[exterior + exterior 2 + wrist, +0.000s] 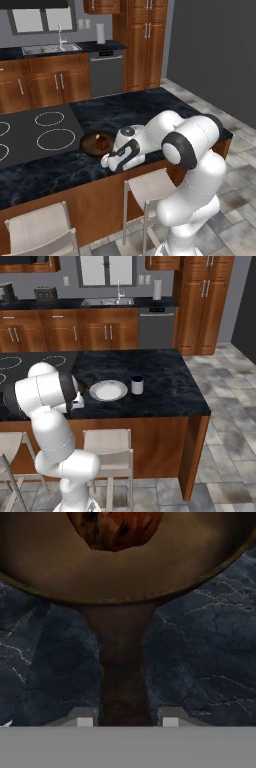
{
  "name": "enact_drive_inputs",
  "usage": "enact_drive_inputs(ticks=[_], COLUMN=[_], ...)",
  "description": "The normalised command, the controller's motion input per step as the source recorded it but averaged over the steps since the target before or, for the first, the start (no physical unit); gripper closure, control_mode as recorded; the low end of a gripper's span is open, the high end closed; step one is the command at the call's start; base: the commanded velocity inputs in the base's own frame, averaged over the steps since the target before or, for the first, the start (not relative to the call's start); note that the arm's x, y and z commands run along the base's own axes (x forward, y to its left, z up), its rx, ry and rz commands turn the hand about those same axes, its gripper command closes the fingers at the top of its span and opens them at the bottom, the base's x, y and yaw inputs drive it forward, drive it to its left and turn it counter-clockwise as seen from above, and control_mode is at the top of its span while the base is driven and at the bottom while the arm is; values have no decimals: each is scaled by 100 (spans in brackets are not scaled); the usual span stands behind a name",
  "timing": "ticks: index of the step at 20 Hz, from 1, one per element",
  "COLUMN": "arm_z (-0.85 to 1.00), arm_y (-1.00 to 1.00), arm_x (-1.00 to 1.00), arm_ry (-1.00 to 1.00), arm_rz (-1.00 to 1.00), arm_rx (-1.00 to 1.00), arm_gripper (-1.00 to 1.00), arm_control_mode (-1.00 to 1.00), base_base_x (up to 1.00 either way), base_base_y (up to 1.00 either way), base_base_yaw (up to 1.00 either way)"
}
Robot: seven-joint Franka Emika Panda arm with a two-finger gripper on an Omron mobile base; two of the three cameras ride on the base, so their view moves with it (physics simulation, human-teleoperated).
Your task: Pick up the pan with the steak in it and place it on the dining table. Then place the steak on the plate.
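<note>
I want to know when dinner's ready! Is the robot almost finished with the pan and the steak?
About halfway. The pan already sits on the dark marbled dining table, steak inside. Right now the gripper sits at the handle, one of its fingers on each side; whether it grips can't be told. Still left: moving the steak onto the white plate, which has nothing on it.

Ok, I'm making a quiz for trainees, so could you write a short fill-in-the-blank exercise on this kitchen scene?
1. The steak lies inside the ____.
2. The pan sits on the marbled dining table, beside the ____ with white rings.
3. In the right base view, the white plate stands next to a small ____.
4. In the hand view, the tips of the tool stand on either side of the pan's ____.

Missing words: pan; cooktop; cup; handle
</note>
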Motion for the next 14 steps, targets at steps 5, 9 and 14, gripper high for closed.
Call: enact_drive_inputs(ticks=[5, 9, 14], arm_z=[0, 8, 28], arm_y=[-5, 0, 8], arm_x=[-26, -1, 13], arm_ry=[-2, -2, 0], arm_rz=[0, -4, -12], arm_rx=[0, 1, 0], arm_gripper=[-100, -100, -100], arm_control_mode=[-100, -100, -100], base_base_x=[0, 0, 0], base_base_y=[0, 0, 0], base_base_yaw=[0, 0, 0])
